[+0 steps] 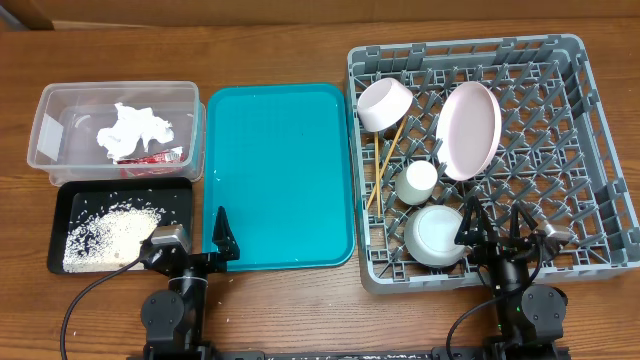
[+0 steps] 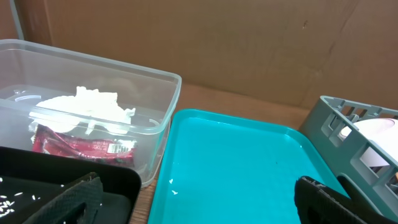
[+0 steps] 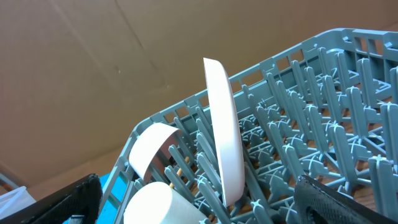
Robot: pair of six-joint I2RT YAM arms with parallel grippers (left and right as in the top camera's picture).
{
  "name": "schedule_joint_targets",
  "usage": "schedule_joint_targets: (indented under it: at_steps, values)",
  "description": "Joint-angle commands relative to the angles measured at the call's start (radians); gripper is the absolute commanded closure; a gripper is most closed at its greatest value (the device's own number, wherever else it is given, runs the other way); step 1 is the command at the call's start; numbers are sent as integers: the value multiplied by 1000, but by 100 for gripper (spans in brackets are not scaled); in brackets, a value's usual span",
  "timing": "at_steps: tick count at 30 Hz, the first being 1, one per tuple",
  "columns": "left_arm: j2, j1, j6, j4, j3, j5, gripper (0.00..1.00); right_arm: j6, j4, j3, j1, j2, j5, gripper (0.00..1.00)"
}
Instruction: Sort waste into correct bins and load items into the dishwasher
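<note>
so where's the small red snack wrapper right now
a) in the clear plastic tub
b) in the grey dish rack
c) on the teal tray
a: the small red snack wrapper sits in the clear rectangular plastic tub, partly under the crumpled white paper napkin

Teal tray (image 1: 280, 180) on wooden table (image 1: 300, 310)

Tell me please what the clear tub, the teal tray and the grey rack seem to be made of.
Clear tub: likely plastic, glossy; its contents show through the walls. Teal tray: probably smooth plastic, with soft light reflections on its surface. Grey rack: seems moulded matte plastic, judging by its uniform latticed walls and pegs.
</note>
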Motion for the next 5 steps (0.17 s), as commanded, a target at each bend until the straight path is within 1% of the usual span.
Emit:
schedule_joint_targets:
  at_steps: [1, 5]
  values:
    - [-11, -6, 22, 2, -4, -13, 0, -7, 5, -11, -2, -12, -6, 0]
    - [-11, -6, 22, 2, -4, -13, 0, -7, 5, -11, -2, -12, -6, 0]
